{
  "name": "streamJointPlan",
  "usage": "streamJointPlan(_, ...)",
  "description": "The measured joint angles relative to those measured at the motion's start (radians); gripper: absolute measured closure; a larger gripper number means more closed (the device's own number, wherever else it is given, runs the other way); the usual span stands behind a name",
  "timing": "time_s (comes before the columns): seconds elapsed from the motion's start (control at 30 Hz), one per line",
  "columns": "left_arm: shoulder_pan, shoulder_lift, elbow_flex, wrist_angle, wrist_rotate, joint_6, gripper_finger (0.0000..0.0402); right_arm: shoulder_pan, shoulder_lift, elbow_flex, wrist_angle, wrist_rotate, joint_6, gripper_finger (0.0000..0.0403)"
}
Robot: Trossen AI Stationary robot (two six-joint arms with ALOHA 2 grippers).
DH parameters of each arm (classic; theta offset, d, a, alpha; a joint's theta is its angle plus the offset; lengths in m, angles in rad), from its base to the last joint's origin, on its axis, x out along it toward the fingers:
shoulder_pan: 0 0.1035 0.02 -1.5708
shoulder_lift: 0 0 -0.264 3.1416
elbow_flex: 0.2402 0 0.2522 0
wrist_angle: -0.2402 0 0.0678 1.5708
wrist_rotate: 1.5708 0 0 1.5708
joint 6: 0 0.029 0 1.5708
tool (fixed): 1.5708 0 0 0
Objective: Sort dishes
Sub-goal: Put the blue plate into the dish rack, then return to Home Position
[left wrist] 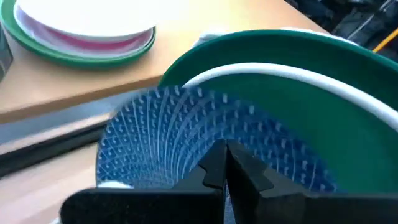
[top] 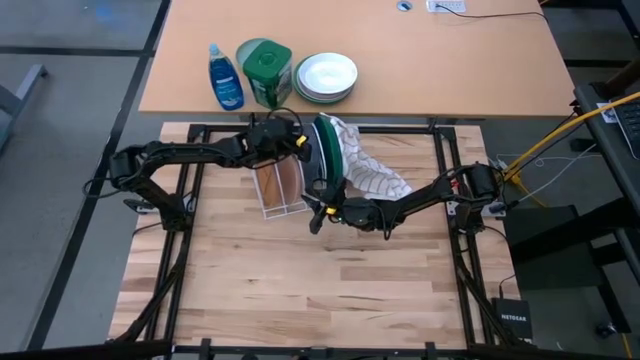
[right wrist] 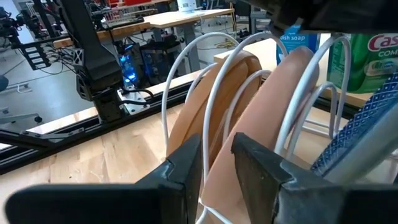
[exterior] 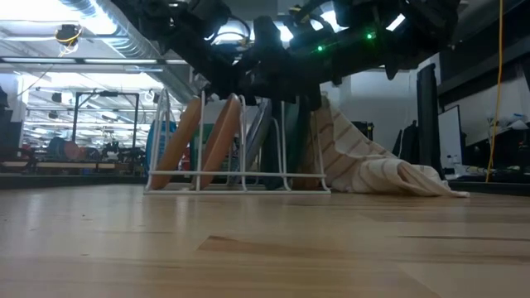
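A white wire rack (top: 280, 188) stands on the wooden table. Two brown plates (exterior: 186, 141) (exterior: 222, 139) stand on edge in it. A blue patterned dish (left wrist: 186, 134) and a dark green plate (top: 325, 150) stand on edge to the right of them, and the green plate also shows in the left wrist view (left wrist: 292, 68). My left gripper (left wrist: 226, 163) is shut, right in front of the blue dish's face. My right gripper (right wrist: 217, 165) is open at the rack's near right corner. Its fingers stand on either side of a rack wire (right wrist: 208, 134), with a brown plate (right wrist: 273, 118) just ahead. My left gripper comes at the blue dish from the left with its fingertips (left wrist: 214, 163) together against the dish's patterned face (left wrist: 186, 149); whether they touch it, I cannot tell. My right gripper stands level at the rack wire from the table's right side; whether a finger touches the wire, I cannot tell.
A striped towel (top: 372, 172) lies heaped against the rack's right side. On the far desk stand a blue dish-soap bottle (top: 225, 78), a green container (top: 265, 72) and a stack of white bowls (top: 326, 77). Bare table lies toward the near edge.
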Motion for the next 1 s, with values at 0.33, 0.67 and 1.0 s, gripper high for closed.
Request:
streamJointPlan(0.33,-0.001,-0.008,0.000,-0.001,0.000,0.049,0.0400,0.000,0.000,0.000,0.003,0.000,0.000,0.0304)
streamJointPlan(0.67,-0.020,-0.199,-0.001,-0.044,0.001,0.132,0.0400,0.015,-0.159,-0.001,-0.151,-0.026,-0.059,0.0304)
streamJointPlan(1.0,-0.041,-0.599,-0.001,-0.328,-0.005,0.299,0.0400,0.029,-0.597,-0.004,-0.720,-0.085,-0.045,0.0304)
